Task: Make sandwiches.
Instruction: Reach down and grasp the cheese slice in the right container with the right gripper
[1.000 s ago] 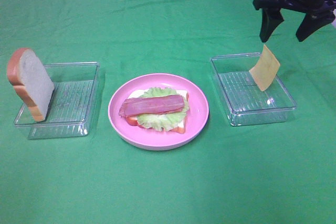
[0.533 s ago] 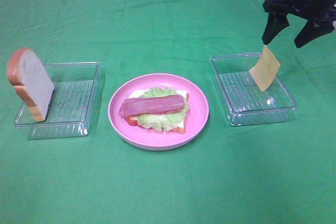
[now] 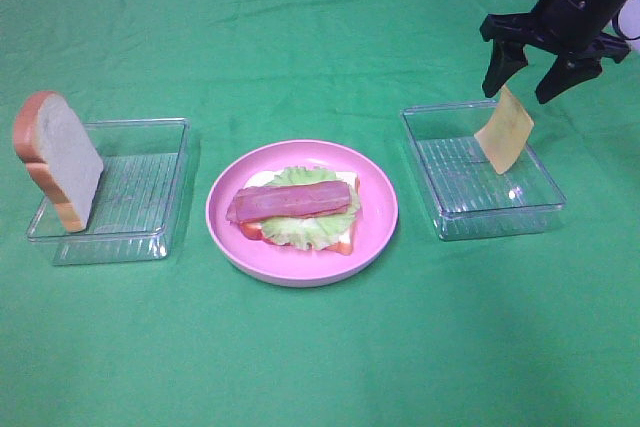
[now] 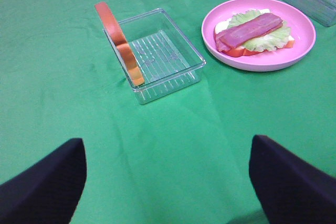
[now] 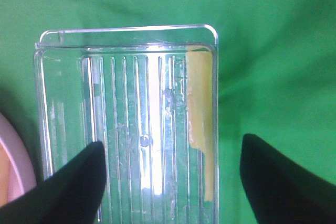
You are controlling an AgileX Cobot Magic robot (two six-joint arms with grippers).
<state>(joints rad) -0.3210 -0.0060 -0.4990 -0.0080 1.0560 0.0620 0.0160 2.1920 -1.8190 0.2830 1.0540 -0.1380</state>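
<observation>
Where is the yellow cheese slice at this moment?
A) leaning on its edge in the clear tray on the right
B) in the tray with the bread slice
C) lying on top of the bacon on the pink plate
A: the cheese slice leans on edge in the right clear tray; the sandwich on the pink plate is topped by bacon only.

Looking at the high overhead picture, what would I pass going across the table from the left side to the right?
A bread slice → left clear tray → pink plate carrying the unfinished sandwich → right clear tray holding a cheese slice.
</observation>
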